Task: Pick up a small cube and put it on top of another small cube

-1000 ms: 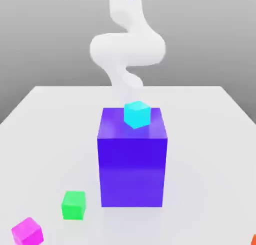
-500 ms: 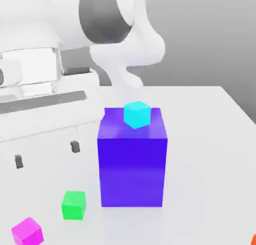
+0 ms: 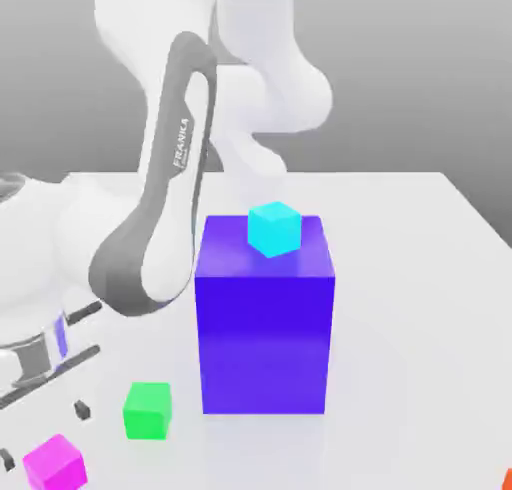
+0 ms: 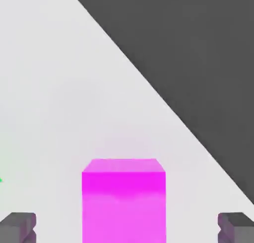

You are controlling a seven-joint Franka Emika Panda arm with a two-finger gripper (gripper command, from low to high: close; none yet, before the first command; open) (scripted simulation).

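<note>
A small magenta cube point(image 3: 56, 464) lies on the white table near its front corner on the exterior view's left. My gripper point(image 3: 44, 434) hangs just above it, open, with one dark fingertip point(image 3: 82, 410) on each side. In the hand view the magenta cube point(image 4: 123, 197) sits between the two fingertips point(image 4: 19, 226), with a gap on both sides, and the gripper point(image 4: 127, 227) holds nothing. A small green cube point(image 3: 148, 410) rests to the exterior view's right of the magenta one. A small cyan cube point(image 3: 273, 228) stands on top of the big blue block point(image 3: 265, 318).
The tall blue block stands mid-table, right of my arm's grey-and-white links point(image 3: 165, 208). An orange sliver point(image 3: 508, 478) shows at the front on the exterior view's right. The table edge point(image 4: 163, 103) runs close beyond the magenta cube.
The arm has swung down from above toward the front on the exterior view's left. The open gripper has dropped from beside the blue block to over the magenta cube.
</note>
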